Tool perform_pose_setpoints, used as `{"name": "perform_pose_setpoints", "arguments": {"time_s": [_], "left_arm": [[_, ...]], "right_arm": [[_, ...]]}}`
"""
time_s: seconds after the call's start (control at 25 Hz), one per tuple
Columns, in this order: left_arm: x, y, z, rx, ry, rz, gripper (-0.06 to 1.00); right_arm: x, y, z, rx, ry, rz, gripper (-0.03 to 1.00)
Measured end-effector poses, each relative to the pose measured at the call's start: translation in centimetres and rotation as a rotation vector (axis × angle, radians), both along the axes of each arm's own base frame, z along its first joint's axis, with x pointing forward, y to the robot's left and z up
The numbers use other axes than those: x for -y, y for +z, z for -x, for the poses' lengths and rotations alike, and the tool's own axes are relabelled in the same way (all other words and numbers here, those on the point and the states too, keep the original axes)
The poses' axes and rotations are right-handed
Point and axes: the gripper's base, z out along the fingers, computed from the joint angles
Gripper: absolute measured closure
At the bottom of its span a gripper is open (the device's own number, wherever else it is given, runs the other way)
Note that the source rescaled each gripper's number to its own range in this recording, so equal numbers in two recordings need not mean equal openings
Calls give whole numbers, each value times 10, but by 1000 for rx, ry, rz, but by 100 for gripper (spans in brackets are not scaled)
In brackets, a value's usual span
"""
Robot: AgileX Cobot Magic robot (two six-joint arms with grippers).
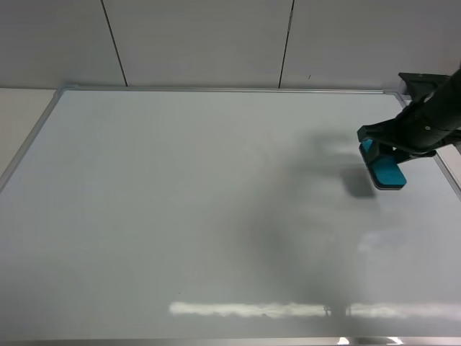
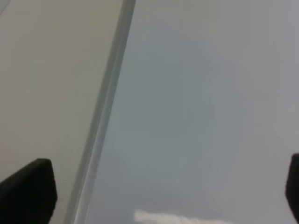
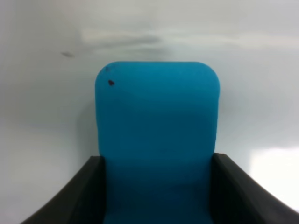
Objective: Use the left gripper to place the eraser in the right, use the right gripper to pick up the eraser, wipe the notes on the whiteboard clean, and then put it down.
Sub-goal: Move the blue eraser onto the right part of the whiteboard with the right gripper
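Note:
The whiteboard [image 1: 180,202] fills the exterior high view. No notes show on it in any view. My right gripper [image 1: 380,153] is near the board's right edge, shut on the teal-blue eraser [image 1: 387,171]. The eraser casts a shadow just to its left, and it is held clear of the board. In the right wrist view the black fingers [image 3: 79,196] clamp both sides of the eraser [image 3: 156,130] over the white board [image 3: 42,121]. My left gripper [image 2: 159,191] is open and empty over the board's silver frame [image 2: 107,102], and it is out of the exterior high view.
Pale wall panels [image 1: 202,40] rise behind the board. A beige surface [image 1: 18,115] lies left of the frame and shows in the left wrist view [image 2: 46,84]. A black part [image 1: 416,83] of my right arm is above the board's far right corner. A light glare [image 1: 252,310] runs along the front.

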Motion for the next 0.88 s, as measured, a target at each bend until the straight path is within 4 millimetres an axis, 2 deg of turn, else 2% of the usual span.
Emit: {"name": "perform_pose_setpoints", "arguments": {"time_s": [0.12, 0.32, 0.88], "left_arm": [[0, 0, 0, 0, 0, 0, -6], [0, 0, 0, 0, 0, 0, -6], [0, 0, 0, 0, 0, 0, -6]], "right_arm": [[15, 7, 26, 77, -47, 15, 96], [17, 0, 50, 120, 10, 60, 96], [15, -18, 70, 29, 114, 95, 96]]}}
